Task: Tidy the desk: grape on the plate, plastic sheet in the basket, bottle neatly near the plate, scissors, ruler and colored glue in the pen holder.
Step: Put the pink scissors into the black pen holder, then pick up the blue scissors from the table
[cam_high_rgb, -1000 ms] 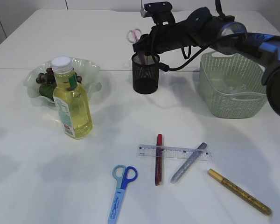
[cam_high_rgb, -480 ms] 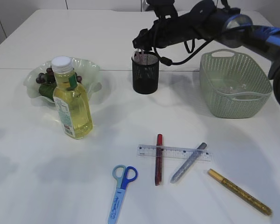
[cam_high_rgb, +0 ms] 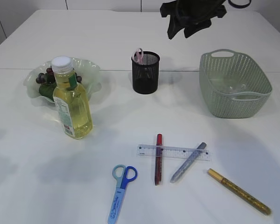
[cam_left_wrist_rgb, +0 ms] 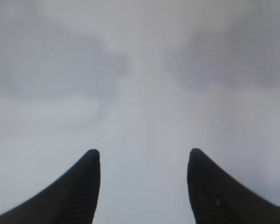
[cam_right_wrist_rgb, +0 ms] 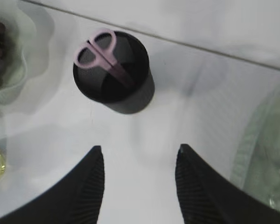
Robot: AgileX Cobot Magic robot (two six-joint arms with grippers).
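Pink scissors (cam_right_wrist_rgb: 99,50) upright in pen holder (cam_high_rgb: 145,73), right end effector (cam_right_wrist_rgb: 139,161) open and empty at 6 o'clock.

black wire-mesh pen holder (cam_high_rgb: 145,73), woven plastic basket (cam_high_rgb: 234,84)

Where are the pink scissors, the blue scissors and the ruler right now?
pink scissors (cam_right_wrist_rgb: 99,48), right wrist view, on the handle loops sticking out of the pen holder.
blue scissors (cam_high_rgb: 121,186), exterior view, near the pivot below the handles.
ruler (cam_high_rgb: 177,152), exterior view, on its clear middle stretch.
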